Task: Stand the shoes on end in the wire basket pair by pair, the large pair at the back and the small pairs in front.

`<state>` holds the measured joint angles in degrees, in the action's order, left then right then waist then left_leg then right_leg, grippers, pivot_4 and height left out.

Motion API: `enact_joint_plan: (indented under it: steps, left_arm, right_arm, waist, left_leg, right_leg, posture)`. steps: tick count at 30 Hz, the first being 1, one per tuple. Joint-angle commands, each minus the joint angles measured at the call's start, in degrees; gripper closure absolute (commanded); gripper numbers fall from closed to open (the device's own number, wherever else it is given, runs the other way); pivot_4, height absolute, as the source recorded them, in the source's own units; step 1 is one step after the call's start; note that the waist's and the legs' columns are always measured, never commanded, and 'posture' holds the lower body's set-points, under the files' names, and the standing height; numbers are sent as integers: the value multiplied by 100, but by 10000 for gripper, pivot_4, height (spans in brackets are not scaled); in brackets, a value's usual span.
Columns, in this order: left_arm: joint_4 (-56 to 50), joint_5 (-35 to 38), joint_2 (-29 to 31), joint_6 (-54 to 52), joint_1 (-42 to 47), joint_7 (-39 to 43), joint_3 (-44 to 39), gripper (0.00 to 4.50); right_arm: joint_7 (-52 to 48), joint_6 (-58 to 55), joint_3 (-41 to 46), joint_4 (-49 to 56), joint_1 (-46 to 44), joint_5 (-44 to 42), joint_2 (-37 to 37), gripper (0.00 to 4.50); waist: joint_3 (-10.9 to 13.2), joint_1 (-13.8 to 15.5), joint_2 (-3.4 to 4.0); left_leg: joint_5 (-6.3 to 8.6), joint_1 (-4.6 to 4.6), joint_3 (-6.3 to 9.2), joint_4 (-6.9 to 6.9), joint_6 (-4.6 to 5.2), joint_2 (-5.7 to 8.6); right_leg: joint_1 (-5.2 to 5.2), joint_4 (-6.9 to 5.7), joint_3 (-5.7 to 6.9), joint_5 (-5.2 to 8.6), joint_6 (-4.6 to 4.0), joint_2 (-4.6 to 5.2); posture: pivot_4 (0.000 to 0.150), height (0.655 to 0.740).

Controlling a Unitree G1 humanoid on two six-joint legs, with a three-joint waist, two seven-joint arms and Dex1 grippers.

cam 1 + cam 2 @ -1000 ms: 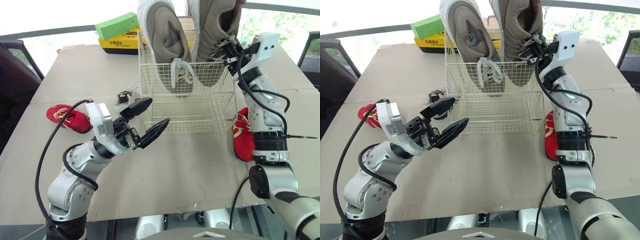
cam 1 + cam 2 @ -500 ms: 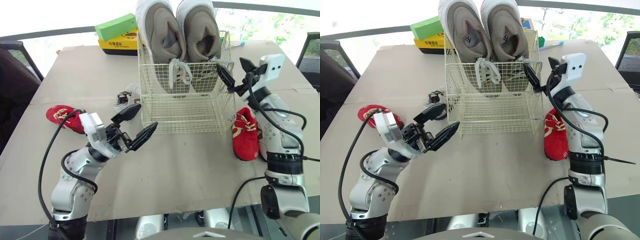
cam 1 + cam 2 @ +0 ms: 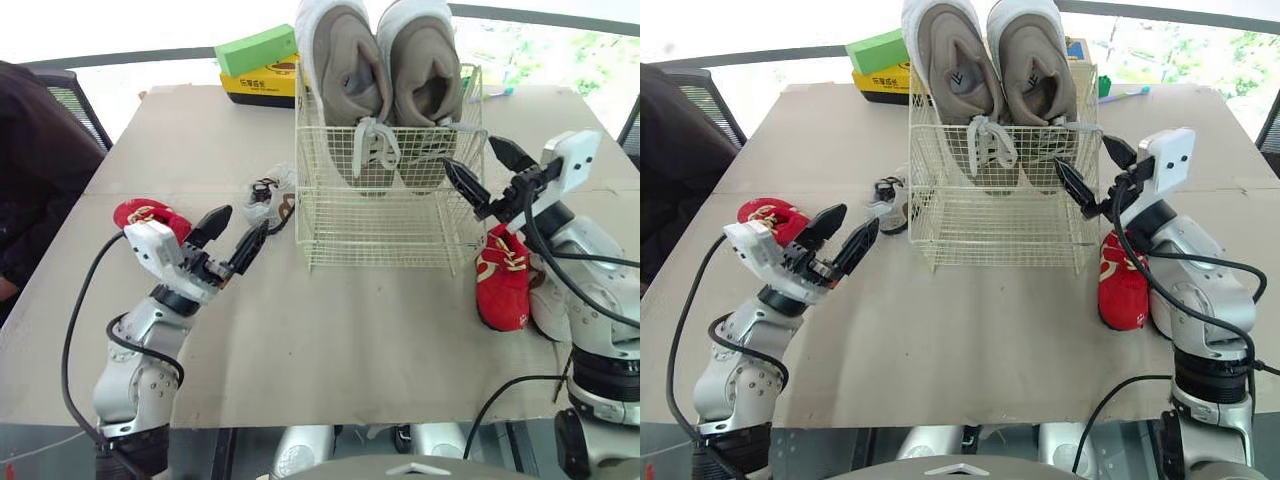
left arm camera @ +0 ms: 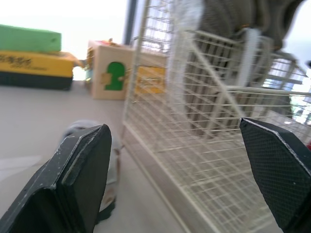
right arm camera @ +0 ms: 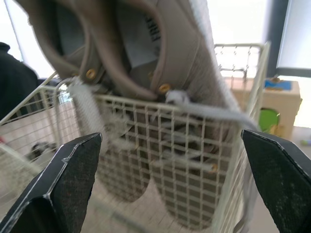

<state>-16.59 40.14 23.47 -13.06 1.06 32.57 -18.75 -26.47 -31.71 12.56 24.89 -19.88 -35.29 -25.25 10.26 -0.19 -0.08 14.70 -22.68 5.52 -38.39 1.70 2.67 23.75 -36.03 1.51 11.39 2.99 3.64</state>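
Right jaws backed off the wire basket (image 3: 390,230), apart | left jaws drawn back, apart, empty | large grey pair (image 3: 345,90) upright at basket's back | red shoe (image 3: 503,285) beside basket on worktop (image 3: 350,340)

The left arm (image 3: 135,370) and right arm (image 3: 595,250) are silver with rounded joints, looped black cables (image 3: 68,340), white boxy wrist housings (image 3: 150,240) and black tapered fingers (image 4: 80,179).

Likely an office or lab: a mesh office chair (image 3: 712,98) beside a cardboard-covered table (image 3: 970,330), bright windows (image 3: 1200,40) behind.
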Motion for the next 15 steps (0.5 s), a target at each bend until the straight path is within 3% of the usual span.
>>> enact_joint_plan:
  steps: [1,4,8,15]
  left_arm:
    - [-17,-125,156,-517,209,-560,-35,0]
    - [-51,-325,270,-903,334,-884,103,0]
    - [-38,-553,336,-1168,480,-1155,182,0]
    - [245,-950,439,-1368,847,-1385,178,0]
  right_arm:
    - [-722,-88,431,864,359,-796,-501,439]
    - [-1156,-281,524,1366,729,-1376,-975,439]
    - [-1673,-215,292,1851,1203,-1283,-1574,439]
    - [-1730,-163,164,2163,1535,-1387,-1779,439]
  waist:
    - [2,25,5]
    - [3,22,6]
    - [3,13,2]
    - [4,93,-4]
  left_leg:
    - [0,1,-3,5,0,-2]
    - [4,3,-24,10,6,-5]
    - [11,9,-54,8,18,-7]
    - [12,14,-69,6,18,-10]
  right_leg:
    - [1,0,-4,2,-3,0]
    - [7,6,-10,3,-4,-2]
    - [7,10,-36,3,-2,0]
    - [8,10,-50,4,0,1]
  posture:
    - [1500,7400]
    - [1500,7400]
    - [1500,7400]
    - [1500,7400]
